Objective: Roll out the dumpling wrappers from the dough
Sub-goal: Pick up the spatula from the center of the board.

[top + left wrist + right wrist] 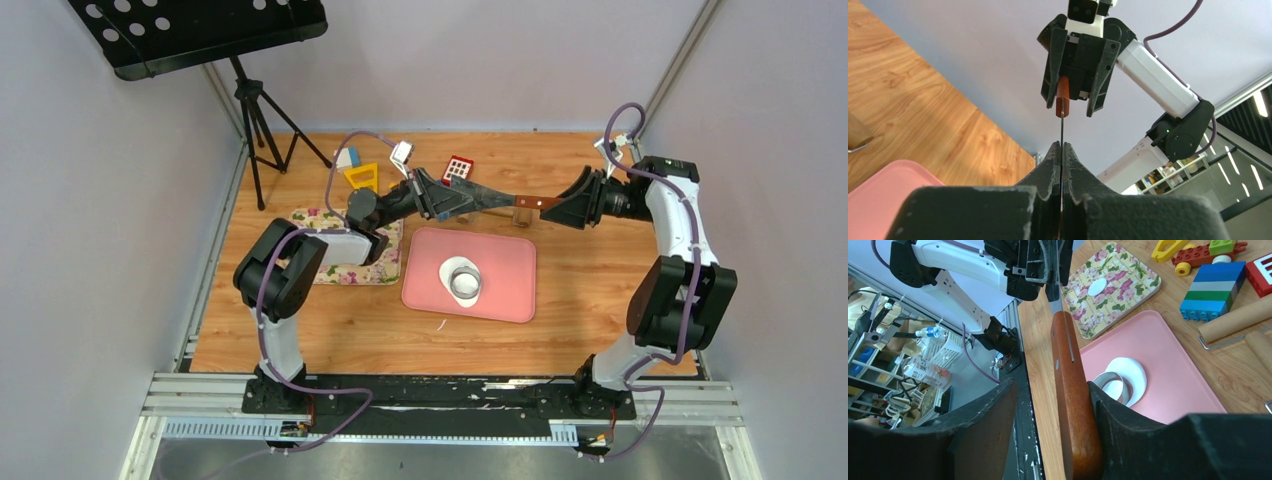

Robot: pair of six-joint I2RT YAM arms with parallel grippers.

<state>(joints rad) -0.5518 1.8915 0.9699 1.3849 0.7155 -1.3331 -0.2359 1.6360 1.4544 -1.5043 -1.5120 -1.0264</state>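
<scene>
Where the worktop (600,300) runs nearest the arm bases, entry one: pink tray (515,255), rectangular with rounded corners, flat on the wood.

Entry two, on that tray near its middle: dough (447,268). It is a matte white, thin flat sheet with soft edges. The outline is nearly round, a little longer from near to far than across as seen from above, and no end points any marked way. A metal ring (464,285) stands on the sheet, off centre, with white showing around it.

Entry three, left of the tray: floral mat (1128,275). One dumpling wrapper (1096,287) lies flat near its middle. It is small, neat, white, thin and round, so it has no long axis.

Entry four, in the air beyond the tray: knife (1073,405) with a brown wooden handle and a thin dark blade. Its long axis runs left to right, roughly level, with the blade toward the left arm. The left tool (1062,150) is pressed together on the blade, which shows edge-on between its fingers. The right tool (1050,390) is spread about the handle, one finger against the wood and the other standing clear.

Entry five, far side: rolling pin (1233,320), coloured toy blocks (1205,297) and a toy car (1198,252). In the far left corner is a black perforated stand (200,30) on a tripod.
</scene>
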